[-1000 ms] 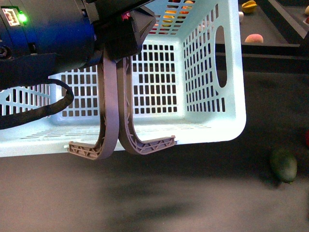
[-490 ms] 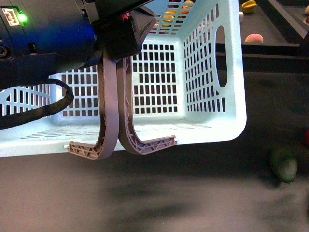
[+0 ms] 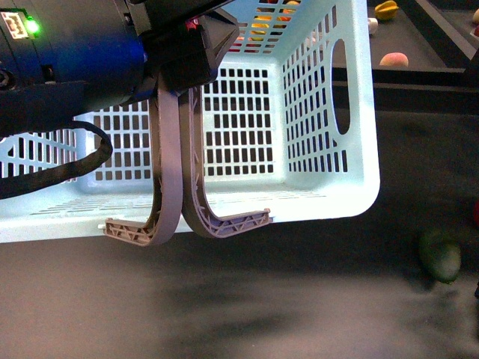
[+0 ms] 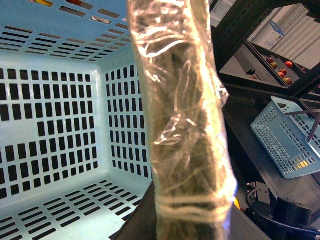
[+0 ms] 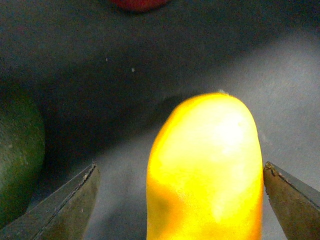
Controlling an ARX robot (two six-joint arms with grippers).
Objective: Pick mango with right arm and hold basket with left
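The light turquoise slotted plastic basket is seen tilted in the front view, with its open mouth turned toward the camera and its lattice walls and oval side hole in plain sight. Its two grey-brown ribbed handles are drawn up side by side and pinched together at the top, where they are clamped in the left hand. A small green light is lit on the dark arm behind it. In the left wrist view the inside of the basket is shown beside a plastic-wrapped bar close to the lens. What that bar is cannot be told.

Over to the right wrist view: the smooth, oblong yellow-orange mango is found lying on the dark grey tabletop, framed between the two fingers of the right hand. That hand is spread wide and nothing is gripped. One finger is held clear of the fruit, while the other is set just beside it; whether it touches cannot be told. A dark green oval fruit is spotted near the mango, and a red object is cut off at the frame's edge.
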